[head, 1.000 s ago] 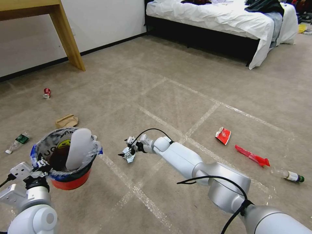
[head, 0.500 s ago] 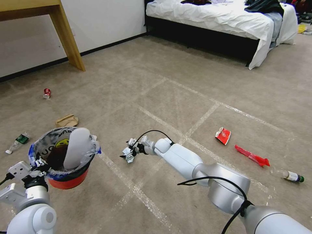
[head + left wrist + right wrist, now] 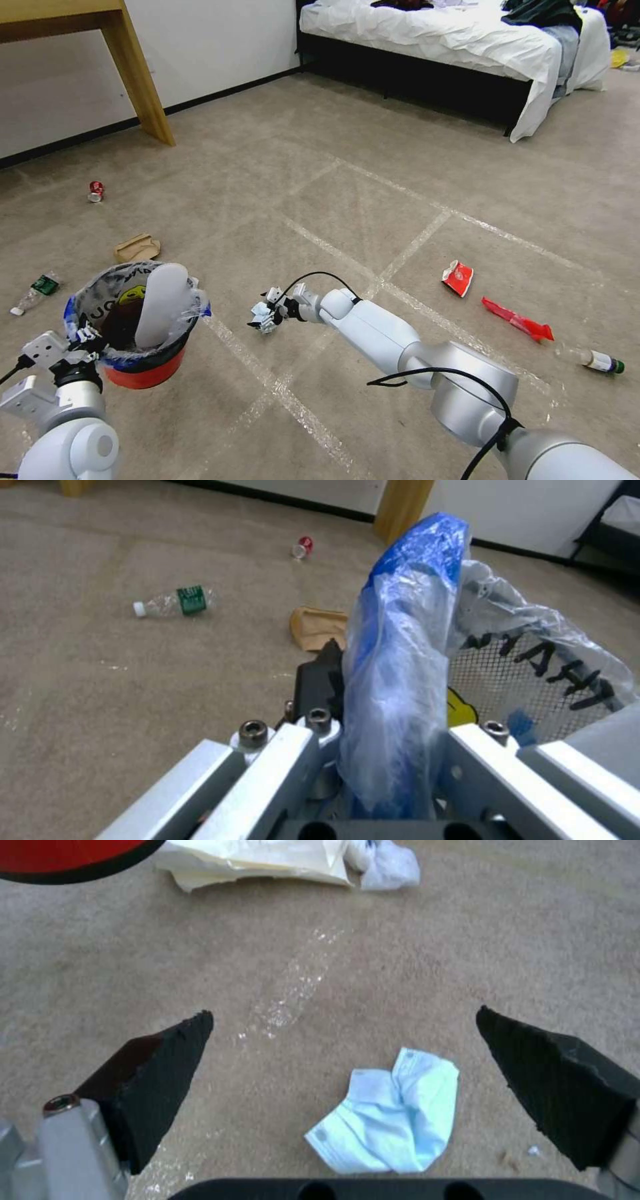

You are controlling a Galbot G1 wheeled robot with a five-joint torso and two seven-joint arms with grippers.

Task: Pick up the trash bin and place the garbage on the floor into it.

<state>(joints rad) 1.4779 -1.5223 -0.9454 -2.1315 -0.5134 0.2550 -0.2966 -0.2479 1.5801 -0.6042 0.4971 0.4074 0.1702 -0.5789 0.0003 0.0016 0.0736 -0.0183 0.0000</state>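
Note:
The red trash bin (image 3: 143, 372) hangs just above the carpet, and my left gripper (image 3: 83, 335) is shut on its blue-edged bag rim (image 3: 407, 645). A white foam piece (image 3: 160, 303) stands inside it. My right gripper (image 3: 263, 320) is low over the floor and open, its black fingertips (image 3: 167, 1055) either side of a crumpled pale blue mask (image 3: 390, 1120). Other garbage lies around: a red can (image 3: 96, 191), a brown carton (image 3: 137, 248), a green-labelled bottle (image 3: 32, 292), two red wrappers (image 3: 459, 277) (image 3: 517, 320) and another bottle (image 3: 597, 361). White paper (image 3: 267, 860) lies beside the bin's base.
A wooden table leg (image 3: 140, 80) stands at the far left by the wall. A bed (image 3: 453, 40) with white sheets and dark clothes fills the far right. Pale tape lines (image 3: 293, 400) cross the open carpet between them.
My right gripper has sunk slightly closer to the floor over the mask, and its arm has shifted a little. The bin in my left gripper has barely moved.

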